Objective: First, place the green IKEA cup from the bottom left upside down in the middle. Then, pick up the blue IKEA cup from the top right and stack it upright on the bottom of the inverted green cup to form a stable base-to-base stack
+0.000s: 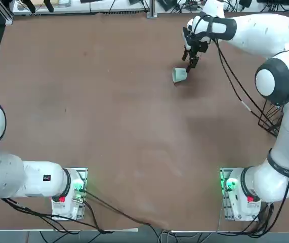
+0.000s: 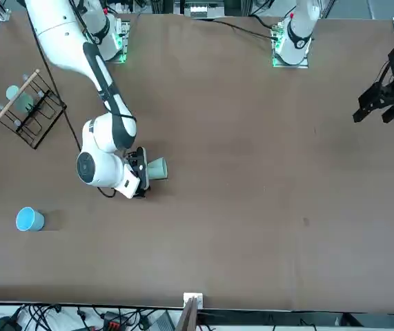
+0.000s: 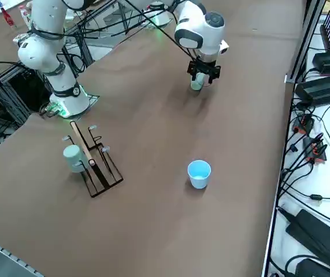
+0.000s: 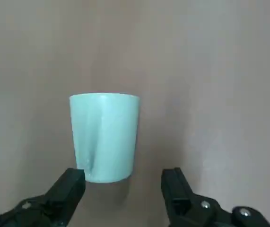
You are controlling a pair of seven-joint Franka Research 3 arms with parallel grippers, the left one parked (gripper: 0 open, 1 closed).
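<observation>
pale sage-green tapered plastic cup (image 4: 105, 137): wider end away from right pincer (image 4: 123, 172) | sky-blue tapered plastic cup (image 3: 199, 175): upright, well apart from green cup

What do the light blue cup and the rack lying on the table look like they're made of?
The blue cup looks like smooth plastic with a slight sheen, going by its thin, evenly coloured wall. The rack seems to be black-coated metal wire, judging by its thin dark bars, with one pale, straight bar that is probably wood.
</observation>
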